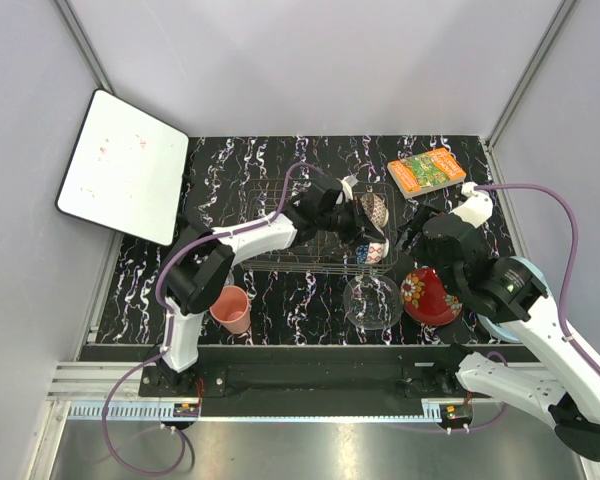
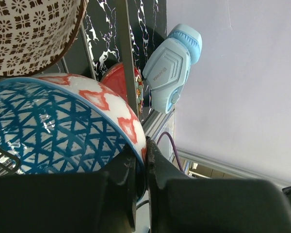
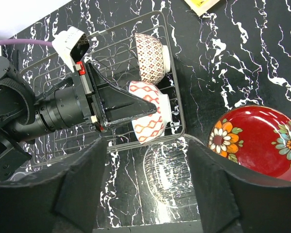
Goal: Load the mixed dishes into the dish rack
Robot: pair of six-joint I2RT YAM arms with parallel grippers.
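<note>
**Blue patterned bowl** [image 2: 53, 126]: on edge in the dish rack [image 1: 280, 205], at its right end, just beside the tan-red patterned bowl [image 3: 153, 58]. My left fingers [image 2: 145, 153] are clamped on its rim. I judge it needs only letting go.

**Clear glass plate** [image 3: 167, 170]: flat on the bench [image 1: 280, 160], just outside the rack's near rim. It is round, so no long axis. My right fingers [image 1: 416, 232] stand wide apart and empty, and the plate lies below and ahead of them, framed between them in the wrist view. My right arm is the nearer one.

**Red flower-rimmed dish** [image 3: 257, 143]: on the bench, just right of the plate.

**Pink plastic cup** [image 1: 232, 308]: on the bench by my left arm, outside the rack.
</note>
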